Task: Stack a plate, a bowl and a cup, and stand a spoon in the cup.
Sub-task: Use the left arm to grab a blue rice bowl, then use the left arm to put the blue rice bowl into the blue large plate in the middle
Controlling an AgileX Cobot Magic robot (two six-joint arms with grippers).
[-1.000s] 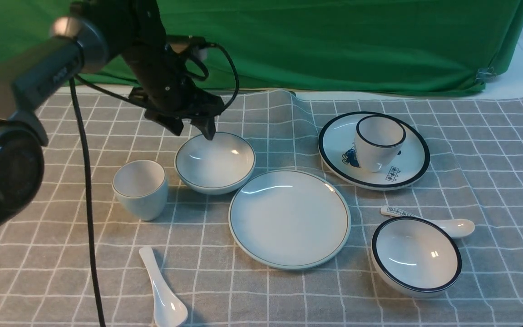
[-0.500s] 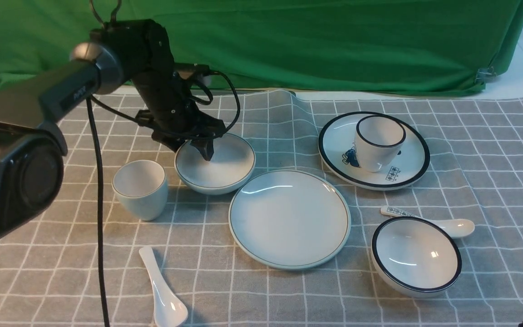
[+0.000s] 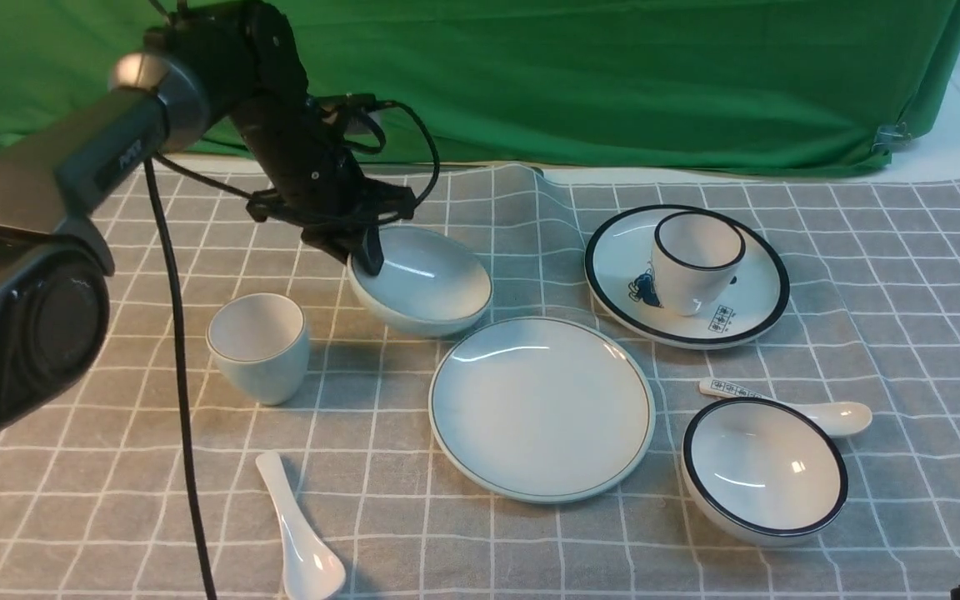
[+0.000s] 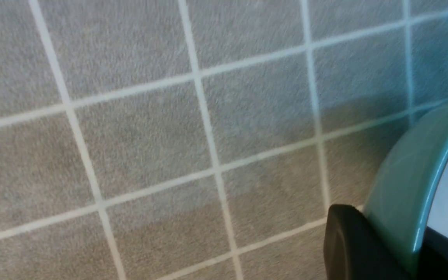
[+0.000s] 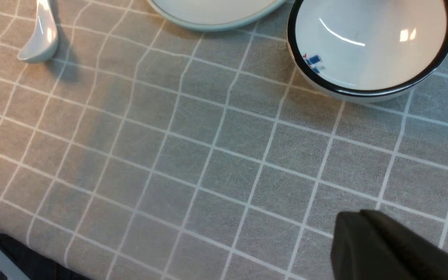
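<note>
In the front view my left gripper (image 3: 367, 254) is shut on the near-left rim of the pale bluish bowl (image 3: 426, 283). The bowl hangs tilted just above the cloth, behind the plate (image 3: 542, 408). The left wrist view shows the bowl's rim (image 4: 410, 182) pinched in my left gripper (image 4: 414, 249), one finger outside and one inside. The pale cup (image 3: 259, 346) stands upright to the left of the bowl. Near the front edge lies the plain white spoon (image 3: 297, 533), also seen as the spoon (image 5: 39, 39) in the right wrist view. My right gripper (image 5: 358, 225) is shut and empty, high over bare cloth.
A black-rimmed plate (image 3: 747, 308) carrying a black-rimmed cup (image 3: 695, 258) stands at the back right. A black-rimmed bowl (image 3: 763, 471) and a printed spoon (image 3: 830, 415) lie at the front right. A green backdrop (image 3: 613, 83) closes the far side; the cloth has a raised fold (image 3: 530, 187).
My left gripper came down onto the bowl's rim, shut on it, and raised the bowl, tilting and shifting it right. The plate shifted slightly to the right.
</note>
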